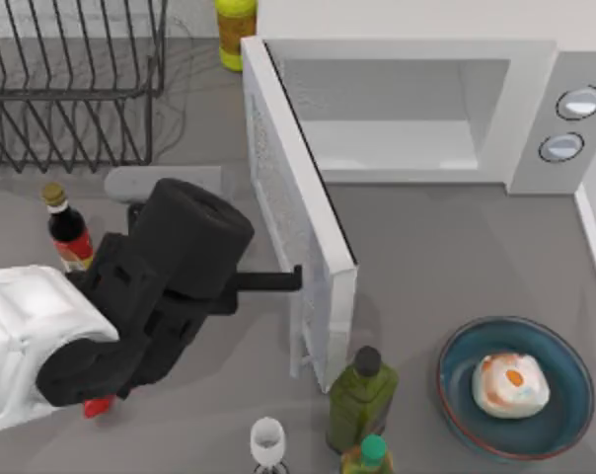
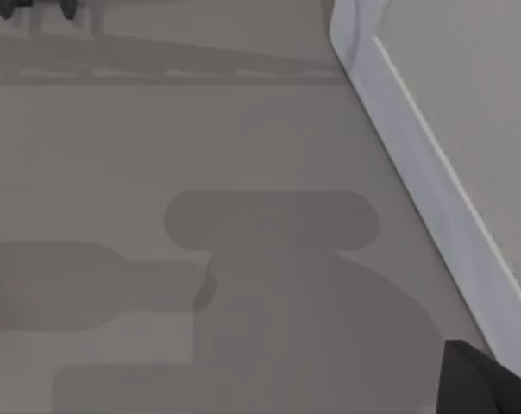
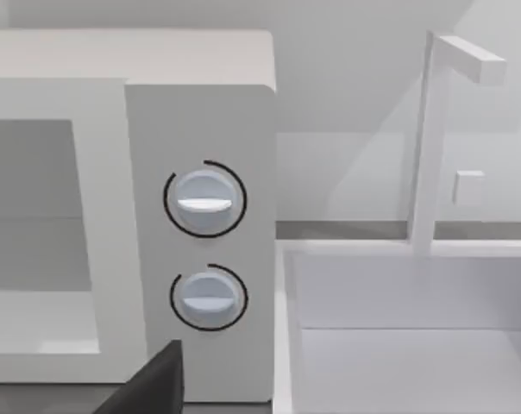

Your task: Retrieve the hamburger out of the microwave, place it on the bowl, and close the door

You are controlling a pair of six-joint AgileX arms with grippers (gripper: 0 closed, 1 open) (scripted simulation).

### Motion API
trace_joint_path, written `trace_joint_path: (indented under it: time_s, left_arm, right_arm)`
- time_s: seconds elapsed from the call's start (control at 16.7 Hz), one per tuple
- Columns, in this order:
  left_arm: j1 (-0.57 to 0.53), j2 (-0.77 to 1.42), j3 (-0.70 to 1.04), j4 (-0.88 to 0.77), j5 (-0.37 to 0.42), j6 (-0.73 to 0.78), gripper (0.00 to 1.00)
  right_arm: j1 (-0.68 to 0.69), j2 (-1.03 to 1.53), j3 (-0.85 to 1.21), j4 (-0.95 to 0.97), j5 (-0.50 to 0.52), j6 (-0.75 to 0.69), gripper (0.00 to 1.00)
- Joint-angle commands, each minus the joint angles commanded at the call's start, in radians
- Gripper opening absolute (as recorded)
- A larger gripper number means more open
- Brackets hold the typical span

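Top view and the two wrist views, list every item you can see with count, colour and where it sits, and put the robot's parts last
microwave: one, white, back of the table toward the right, cavity bare; two silver-grey knobs on its side panel.
door: one, white with grey window, swung open toward the front.
bowl: one, dark blue-teal with reddish rim, front right.
hamburger: one, cream with orange spot, inside the bowl.
green bottles: two, front centre, beside the door's free end.
dark sauce bottle: one, red label, left side.
yellow bottle: one, back, left of the microwave.
wire rack: one, dark, back left.
glass: one, clear, front centre.
left gripper: black, at the door's outer face.
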Motion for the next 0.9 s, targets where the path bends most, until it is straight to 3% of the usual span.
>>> trace_joint_path:
  time_s: [0.24, 0.6, 0.9]
  left_arm:
    - [-0.13, 0.135, 0.111, -0.023, -0.09, -0.103, 0.0]
    - [-0.148, 0.157, 0.136, -0.032, -0.102, -0.123, 0.0]
    - [-0.244, 0.335, 0.349, -0.112, -0.161, -0.214, 0.0]
  right_arm:
    - [0.0, 0.0, 0.0, 0.0, 0.0, 0.0, 1.0]
    - [0.0, 0.0, 0.0, 0.0, 0.0, 0.0, 1.0]
    - [0.0, 0.0, 0.0, 0.0, 0.0, 0.0, 1.0]
